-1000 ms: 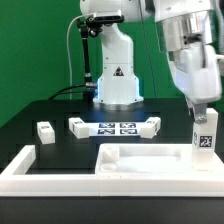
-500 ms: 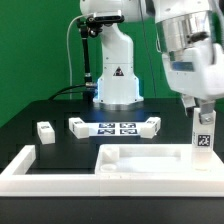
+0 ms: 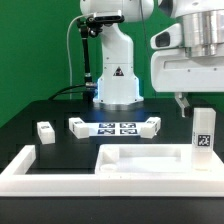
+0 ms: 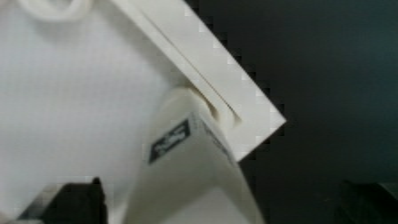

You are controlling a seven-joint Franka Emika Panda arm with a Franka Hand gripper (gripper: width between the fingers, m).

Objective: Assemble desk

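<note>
The white desk top [image 3: 140, 160] lies at the front of the table, rim up. One square white leg [image 3: 203, 134] with a tag stands upright in its corner at the exterior view's right. My gripper [image 3: 202, 103] is open and hangs just above the top of this leg, not touching it. In the wrist view the leg [image 4: 196, 160] points up toward the camera from the desk top [image 4: 71, 90], and my dark fingers [image 4: 71, 202] stand wide apart on either side of it. A second loose leg [image 3: 45, 131] lies on the black table at the exterior view's left.
The marker board [image 3: 115, 127] lies flat at mid-table in front of the robot base [image 3: 117, 80]. A long low white border wall [image 3: 35, 166] runs along the front and the exterior view's left of the desk top.
My gripper has let go of the upright leg and turned about the upright axis. The leg stays standing in the desk top's corner.
</note>
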